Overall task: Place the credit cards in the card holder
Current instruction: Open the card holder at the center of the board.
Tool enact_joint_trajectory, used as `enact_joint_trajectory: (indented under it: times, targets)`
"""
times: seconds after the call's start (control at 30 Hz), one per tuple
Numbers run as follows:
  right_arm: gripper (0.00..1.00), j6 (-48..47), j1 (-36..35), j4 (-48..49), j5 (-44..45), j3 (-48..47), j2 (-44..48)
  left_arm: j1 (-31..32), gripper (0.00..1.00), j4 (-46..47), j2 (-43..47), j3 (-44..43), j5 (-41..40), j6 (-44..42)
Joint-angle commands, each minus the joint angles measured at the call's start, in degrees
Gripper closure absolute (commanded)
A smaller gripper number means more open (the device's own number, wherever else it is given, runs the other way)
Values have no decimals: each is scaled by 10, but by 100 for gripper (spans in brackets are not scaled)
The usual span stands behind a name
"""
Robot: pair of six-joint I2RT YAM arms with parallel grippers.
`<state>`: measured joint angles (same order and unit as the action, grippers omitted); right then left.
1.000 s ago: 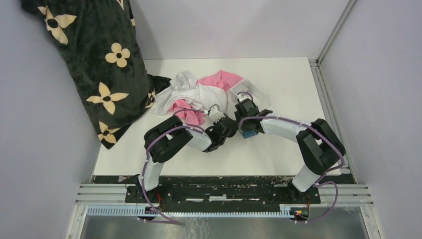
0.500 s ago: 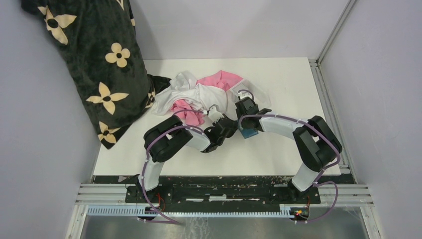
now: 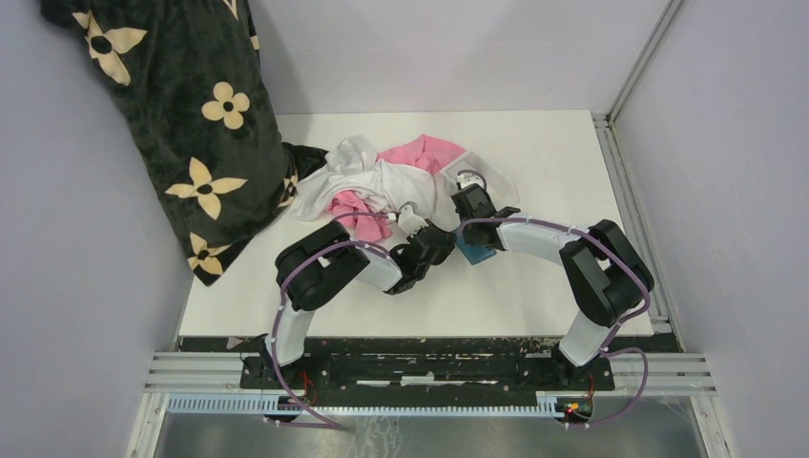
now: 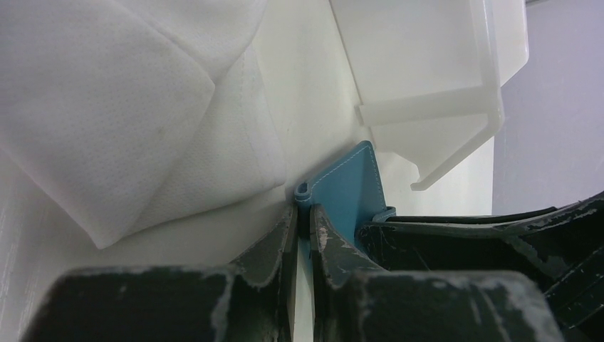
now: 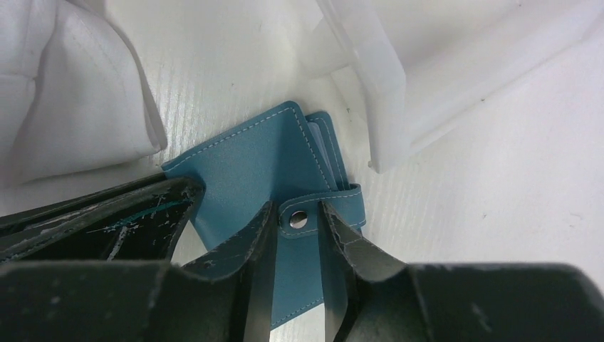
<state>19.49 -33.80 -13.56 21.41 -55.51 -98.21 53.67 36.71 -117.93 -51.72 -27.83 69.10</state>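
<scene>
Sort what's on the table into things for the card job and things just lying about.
Job: card holder, pinched in the jaws of the left gripper; right gripper over its snap. No cards visible.
Lying about: clear tray, white and pink clothes, floral blanket.

White table [image 3: 534, 143], pale grey walls [image 3: 429, 48] (aluminium-framed corner)

Top view looks steeply down from high at 6 o'clock over the whole worktop [image 3: 544, 153]. The 2 wrist views sit close and low, all 3 sharing the wallet [image 5: 249, 164].
</scene>
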Motion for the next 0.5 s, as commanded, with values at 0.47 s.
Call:
enact_joint_trajectory:
  times: [0.47]
  targets:
    - [84,44,77,7,-80,38,62,-31,92,-184,-35,73,5,-14]
